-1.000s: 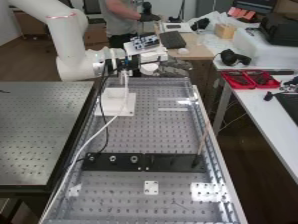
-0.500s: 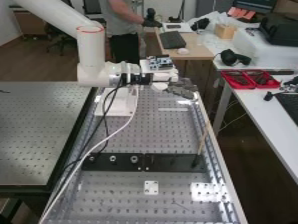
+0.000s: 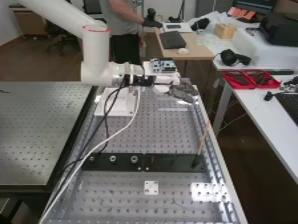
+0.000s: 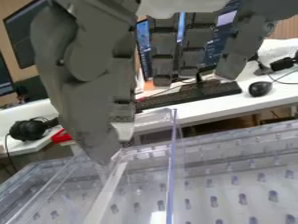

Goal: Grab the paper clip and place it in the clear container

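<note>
Leftmost in the high view, saw the white arm (image 3: 95,55), then the hand (image 3: 181,92) above the counter's (image 3: 153,132) far end. In the wrist view, traced more clearly the clear container (image 4: 172,165), judged close below the hand. Couldn't tell grip, nor the paper clip's place.

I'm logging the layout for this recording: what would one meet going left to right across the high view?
Separate perforated metal table → white base → small white plate with holes → dark grey hand → red trays.
</note>
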